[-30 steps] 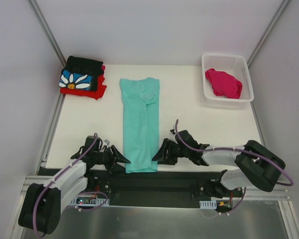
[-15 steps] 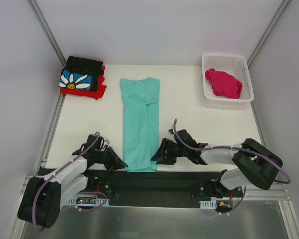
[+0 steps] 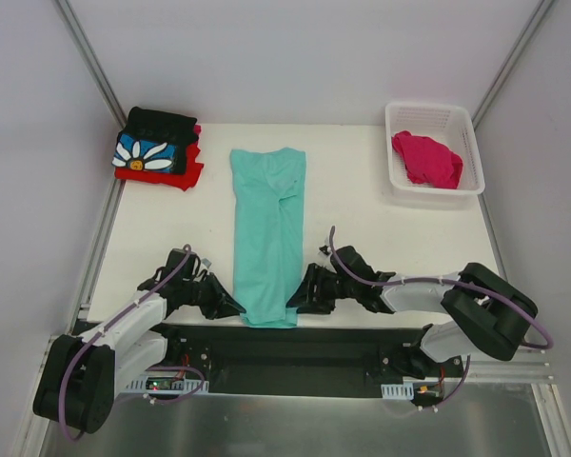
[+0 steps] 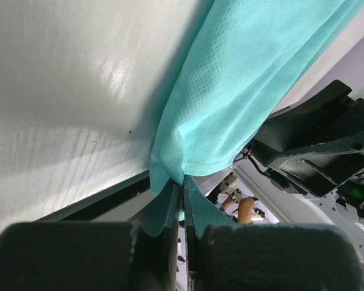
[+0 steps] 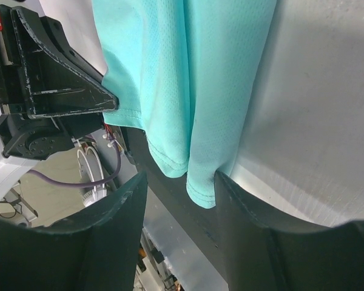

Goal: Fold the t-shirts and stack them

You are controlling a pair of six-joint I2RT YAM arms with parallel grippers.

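Your left pincer (image 4: 182, 187) is clenched on the near left hem corner of the mint-teal t-shirt (image 3: 267, 238). That shirt lies as a long folded strip down the middle of the table (image 3: 381, 238), its near end reaching just past the table's near edge. Your right pincer (image 5: 181, 177) is released, its fingers standing either side of the shirt's near right corner. Far left of the mint-teal shirt, the black daisy t-shirt (image 3: 150, 152) sits folded on the red t-shirt (image 3: 183, 177). Far right of it, the magenta-pink t-shirt (image 3: 426, 159) lies crumpled in the white lattice basket (image 3: 430, 108).
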